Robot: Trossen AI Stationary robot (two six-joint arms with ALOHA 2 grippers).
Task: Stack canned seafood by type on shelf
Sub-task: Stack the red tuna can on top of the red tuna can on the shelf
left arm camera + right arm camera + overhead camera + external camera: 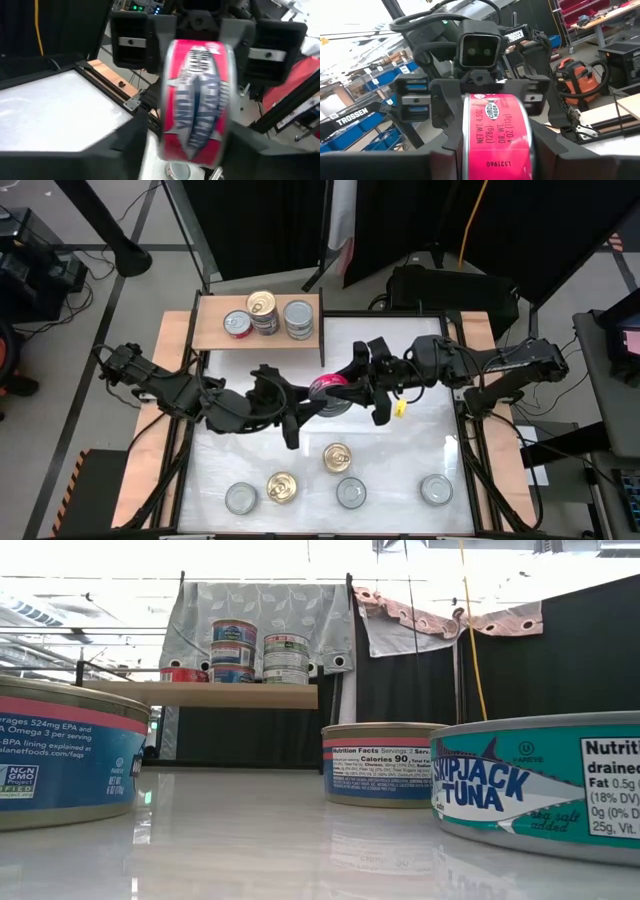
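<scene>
- Along the worktop's (240, 470) near edge stand five loose tins.
- Mid-worktop, the left tool (318, 396) and right tool (352, 388) both grip one pink tin (326, 385) on edge.
- Beyond, the shelf (212, 330) carries stacked tins (265, 312).

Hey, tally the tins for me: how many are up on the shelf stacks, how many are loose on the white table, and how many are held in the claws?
Round metal tins on the light-wood shelf: 7
Tins loose on the table: 5
Red-labelled tin between the claws: 1
Total: 13
</scene>
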